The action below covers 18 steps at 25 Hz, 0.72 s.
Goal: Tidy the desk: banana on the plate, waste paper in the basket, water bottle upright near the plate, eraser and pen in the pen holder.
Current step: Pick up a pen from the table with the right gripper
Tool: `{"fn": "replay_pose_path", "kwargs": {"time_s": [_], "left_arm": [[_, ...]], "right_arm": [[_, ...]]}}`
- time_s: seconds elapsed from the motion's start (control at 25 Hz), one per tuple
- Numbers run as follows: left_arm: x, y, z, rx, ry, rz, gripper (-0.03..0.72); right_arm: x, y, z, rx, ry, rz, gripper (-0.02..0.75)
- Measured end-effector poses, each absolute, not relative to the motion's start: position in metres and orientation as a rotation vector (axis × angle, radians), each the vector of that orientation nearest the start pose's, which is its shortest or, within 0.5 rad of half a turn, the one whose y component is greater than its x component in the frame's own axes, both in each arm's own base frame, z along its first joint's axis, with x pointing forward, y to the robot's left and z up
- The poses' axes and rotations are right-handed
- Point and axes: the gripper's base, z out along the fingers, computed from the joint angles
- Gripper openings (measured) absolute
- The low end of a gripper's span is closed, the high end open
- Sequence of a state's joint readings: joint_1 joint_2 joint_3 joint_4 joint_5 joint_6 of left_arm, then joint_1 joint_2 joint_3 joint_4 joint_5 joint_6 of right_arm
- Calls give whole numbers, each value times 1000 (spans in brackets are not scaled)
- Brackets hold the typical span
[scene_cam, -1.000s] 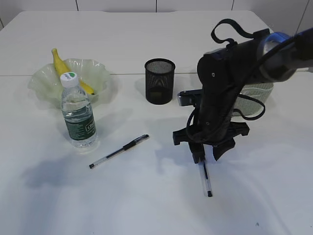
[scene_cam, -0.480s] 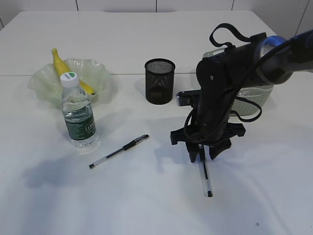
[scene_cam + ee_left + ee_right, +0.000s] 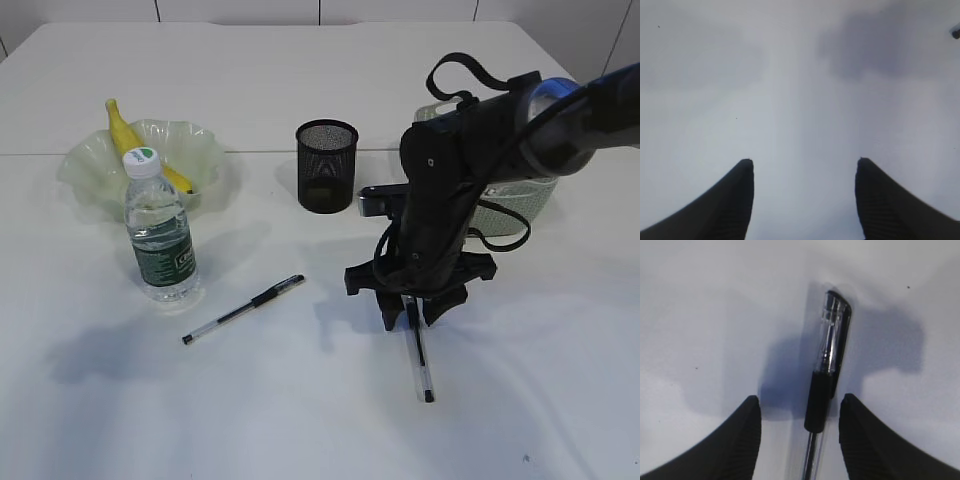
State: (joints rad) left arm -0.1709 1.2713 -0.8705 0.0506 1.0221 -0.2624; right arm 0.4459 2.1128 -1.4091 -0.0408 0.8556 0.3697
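Observation:
My right gripper (image 3: 408,315) is open and points down over a clear pen (image 3: 420,358) lying on the white table. In the right wrist view its fingertips (image 3: 751,407) stand on either side of the pen's black cap end (image 3: 830,365), apart from it; the gripper's middle (image 3: 800,400) lies just left of the pen. A second pen (image 3: 243,309) lies left of centre. The black mesh pen holder (image 3: 327,165) stands behind. A banana (image 3: 128,138) lies on the pale green plate (image 3: 85,170). The water bottle (image 3: 158,228) stands upright in front of it. My left gripper (image 3: 804,161) is open and empty above bare table. No eraser or waste paper shows.
A white basket (image 3: 520,205) stands at the right, partly hidden behind my right arm (image 3: 470,140). A small dark object (image 3: 955,31) shows at the top right edge of the left wrist view.
My right gripper has shifted slightly left and down over the pen. The pens, bottle and plate have not moved.

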Motion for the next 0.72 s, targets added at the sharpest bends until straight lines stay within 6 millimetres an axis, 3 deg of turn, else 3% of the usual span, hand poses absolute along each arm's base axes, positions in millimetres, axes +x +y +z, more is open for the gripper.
{"fn": "replay_pose_path", "kwargs": {"time_s": [0.4,0.72], "left_arm": [[217,-34,259,-102,2900,-8,447],[217,-34,259,-102,2900,-8,447]], "right_arm": [[367,171,124,-151,3041,11,349],[367,171,123,-150,3042,12,99]]}}
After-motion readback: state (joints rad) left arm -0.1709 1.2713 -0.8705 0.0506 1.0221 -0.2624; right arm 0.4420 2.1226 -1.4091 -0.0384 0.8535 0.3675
